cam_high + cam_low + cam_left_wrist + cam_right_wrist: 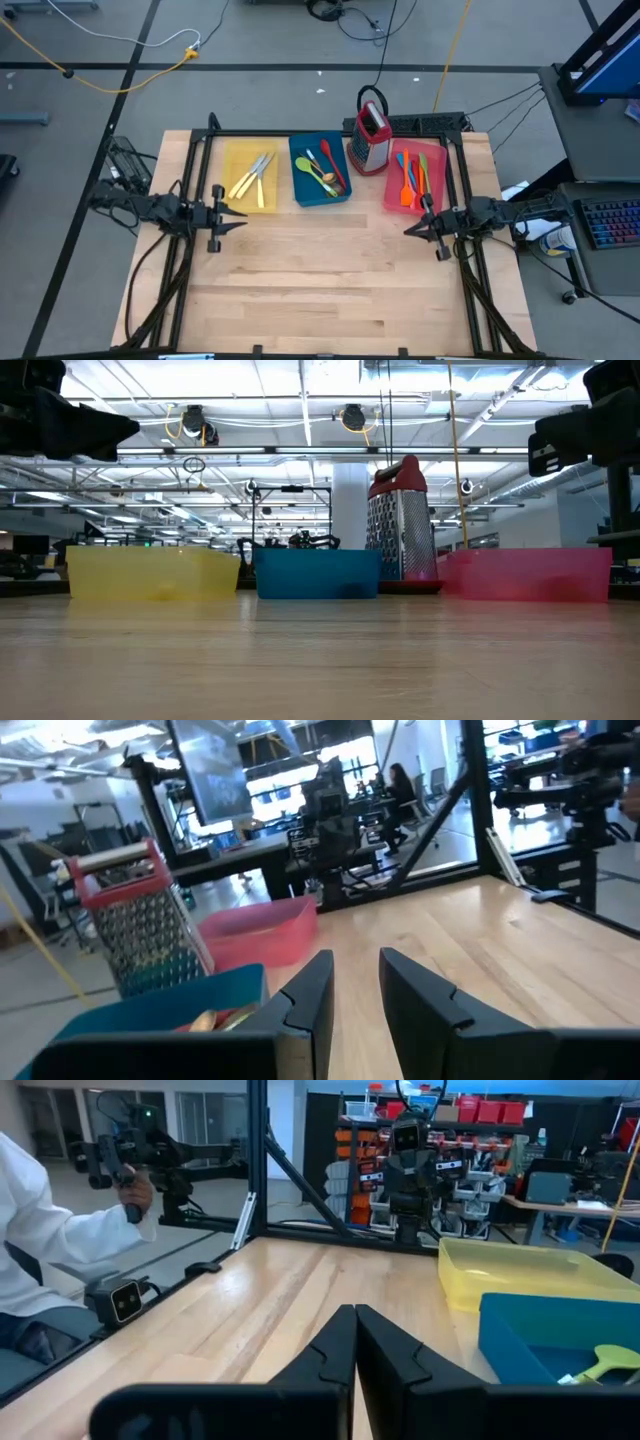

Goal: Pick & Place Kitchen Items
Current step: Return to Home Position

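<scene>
grey workshop floor (280, 40) strewn with cables surrounds a pale wooden bench (330, 290) framed in black bars. items, left to right in the high view:

left pincer (238, 216): at the bench's left edge, mid-height in the frame, pointing toward the centre and raised clear of the wood. holds nothing. its fingers (312, 1000) stand slightly parted in the left wrist view.

yellow tray (234, 152): upper left of the bench. contains cream-handled cutlery (252, 176), several pieces lying lengthwise and fanned.

blue tray (299, 148): just beside the yellow one, upper centre. contains spoons (322, 172), overlapping, among them a light green, a red and a gold one.

grater (372, 140): metal box type with red handle and red base. upright between the blue and pink trays, set slightly further up the frame.

pink tray (438, 160): upper right of the bench. contains spatulas (414, 182), orange, red and green among them, lying side by side lengthwise.

right pincer (412, 228): at the bench's right edge, just below the pink tray in the frame, pointing toward the centre. holds nothing. its fingers (335, 1355) are pressed together in the right wrist view.

low view: the three trays stand in a row, with the grater rising behind the gap between blue and pink. the tray walls hide the contents.

person (45, 1230): white sleeve at the left of the right wrist view, beyond the bench edge, one hand around a dark handle.
</scene>
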### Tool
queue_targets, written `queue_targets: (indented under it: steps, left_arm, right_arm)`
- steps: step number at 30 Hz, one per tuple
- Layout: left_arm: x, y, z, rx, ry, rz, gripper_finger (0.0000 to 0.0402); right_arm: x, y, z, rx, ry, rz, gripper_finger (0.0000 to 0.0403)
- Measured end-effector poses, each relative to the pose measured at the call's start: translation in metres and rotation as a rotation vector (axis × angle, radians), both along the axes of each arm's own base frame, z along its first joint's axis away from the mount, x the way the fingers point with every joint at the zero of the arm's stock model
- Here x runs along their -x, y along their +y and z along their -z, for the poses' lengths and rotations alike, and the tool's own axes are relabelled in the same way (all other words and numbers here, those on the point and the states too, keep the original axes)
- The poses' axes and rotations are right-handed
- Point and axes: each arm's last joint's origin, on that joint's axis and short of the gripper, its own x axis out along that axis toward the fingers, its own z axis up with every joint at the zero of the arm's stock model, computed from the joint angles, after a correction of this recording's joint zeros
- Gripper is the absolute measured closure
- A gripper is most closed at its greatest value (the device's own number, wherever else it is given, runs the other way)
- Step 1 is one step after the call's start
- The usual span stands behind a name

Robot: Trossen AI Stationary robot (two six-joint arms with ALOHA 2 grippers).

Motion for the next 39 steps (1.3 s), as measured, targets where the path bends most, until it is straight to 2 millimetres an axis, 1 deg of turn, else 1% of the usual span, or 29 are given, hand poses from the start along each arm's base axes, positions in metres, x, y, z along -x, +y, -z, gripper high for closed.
queue_targets:
  steps: [3, 13, 24, 39]
  left_arm:
    - [0.000, 0.002, 0.000, 0.025, 0.004, -0.017, 0.0314]
    - [-0.001, 0.004, 0.001, 0.023, 0.009, -0.050, 0.0314]
    - [-0.001, 0.004, 0.001, 0.027, 0.009, -0.050, 0.0314]
    - [-0.001, 0.004, 0.001, 0.025, 0.010, -0.051, 0.0314]
  right_arm:
    - [0.000, 0.000, 0.000, -0.004, 0.004, 0.004, 0.0399]
    - [0.000, 0.000, 0.001, -0.002, 0.008, 0.005, 0.0399]
    - [0.000, 0.000, -0.012, -0.016, -0.125, -0.001, 0.0399]
    - [0.000, 0.000, -0.013, -0.018, -0.133, 0.002, 0.0399]
